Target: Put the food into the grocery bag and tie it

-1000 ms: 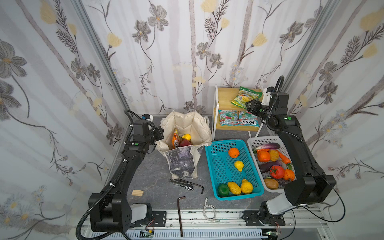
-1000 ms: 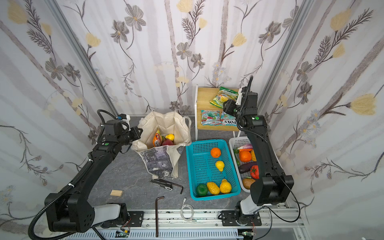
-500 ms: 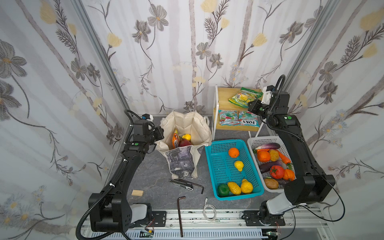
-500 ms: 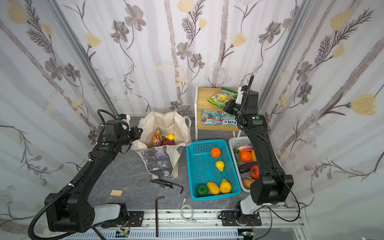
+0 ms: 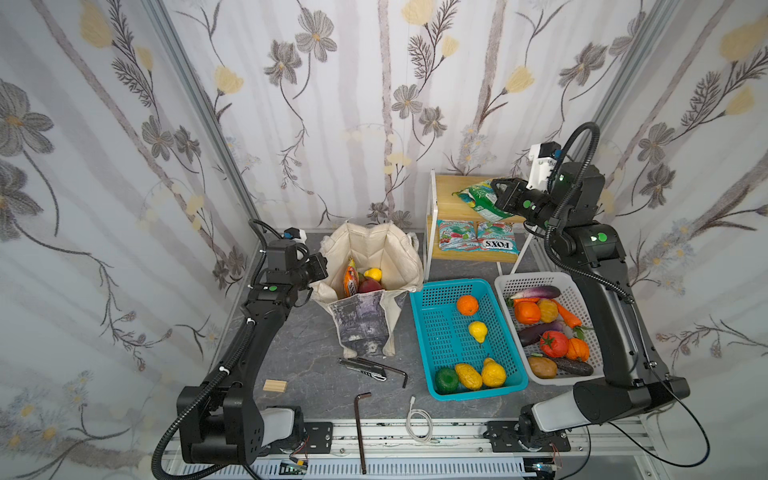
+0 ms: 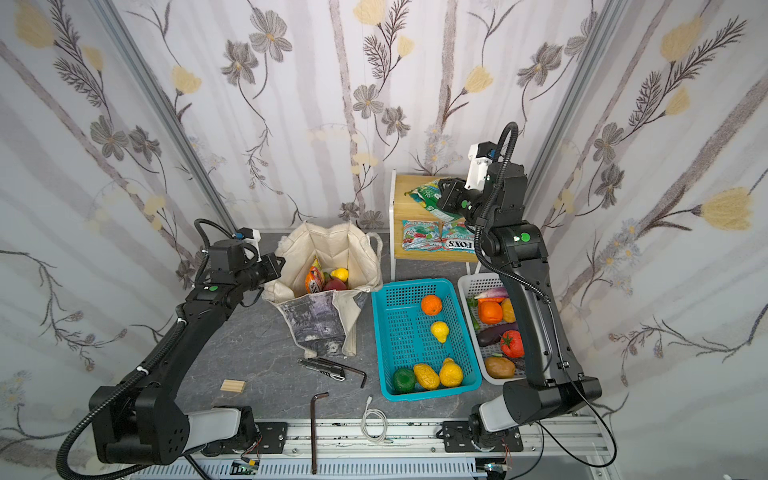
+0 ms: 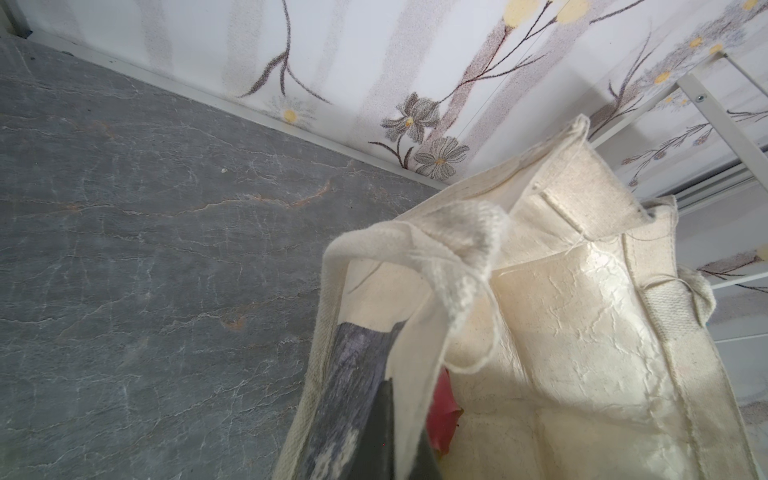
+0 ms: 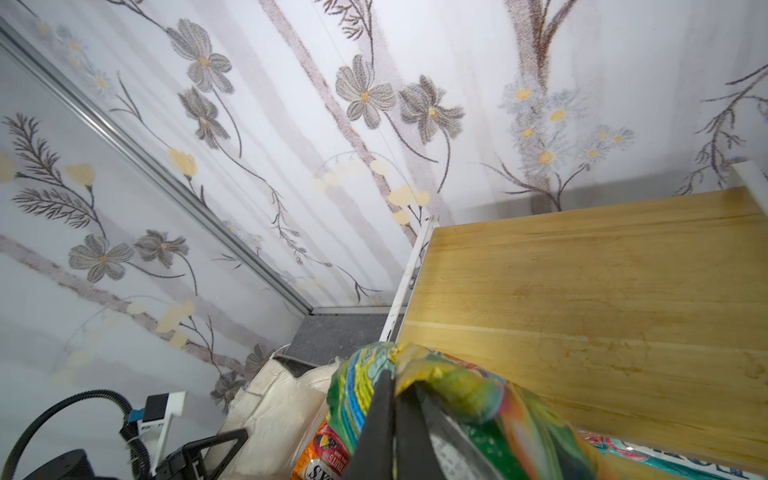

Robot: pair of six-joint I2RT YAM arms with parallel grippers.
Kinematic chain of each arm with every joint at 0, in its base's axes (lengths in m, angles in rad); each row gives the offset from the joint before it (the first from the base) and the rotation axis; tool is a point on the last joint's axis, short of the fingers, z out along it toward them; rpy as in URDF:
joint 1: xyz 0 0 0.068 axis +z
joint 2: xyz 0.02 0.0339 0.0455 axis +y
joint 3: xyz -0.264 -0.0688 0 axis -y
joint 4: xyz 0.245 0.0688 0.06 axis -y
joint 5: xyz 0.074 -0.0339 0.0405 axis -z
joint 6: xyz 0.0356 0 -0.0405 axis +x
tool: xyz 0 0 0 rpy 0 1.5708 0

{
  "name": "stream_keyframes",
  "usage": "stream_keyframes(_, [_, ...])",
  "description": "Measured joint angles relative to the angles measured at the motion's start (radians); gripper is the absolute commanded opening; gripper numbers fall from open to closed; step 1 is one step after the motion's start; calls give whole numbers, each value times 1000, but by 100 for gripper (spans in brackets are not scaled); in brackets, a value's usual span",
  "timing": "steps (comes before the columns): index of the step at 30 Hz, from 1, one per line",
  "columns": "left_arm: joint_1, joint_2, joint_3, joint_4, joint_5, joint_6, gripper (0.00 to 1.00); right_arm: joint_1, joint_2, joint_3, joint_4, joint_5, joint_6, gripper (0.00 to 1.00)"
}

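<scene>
The cream grocery bag stands open at the back left of the table. An orange snack packet, a lemon and a pink dragon fruit lie inside. My left gripper is shut on the left rim of the grocery bag. Over the upper wooden shelf, my right gripper is shut on a green snack packet.
A turquoise basket and a white basket with toy produce sit right of the bag. Two more packets lie on the lower level of the wooden shelf. A knife, hex keys, a wood block and a cable lie in front.
My right gripper has shut on the green snack packet on the shelf and drawn it slightly toward the bag side. The left arm has not moved.
</scene>
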Motion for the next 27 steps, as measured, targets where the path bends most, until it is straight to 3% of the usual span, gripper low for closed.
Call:
stream_keyframes(9, [0, 0, 0, 0, 0, 0, 0, 262, 1, 0, -19, 46, -11, 0])
stream_keyframes(18, [0, 1, -2, 0, 0, 0, 0, 519, 198, 36, -6, 24, -11, 0])
stream_keyframes(27, [0, 1, -2, 0, 0, 0, 0, 607, 395, 34, 17, -71, 0, 0])
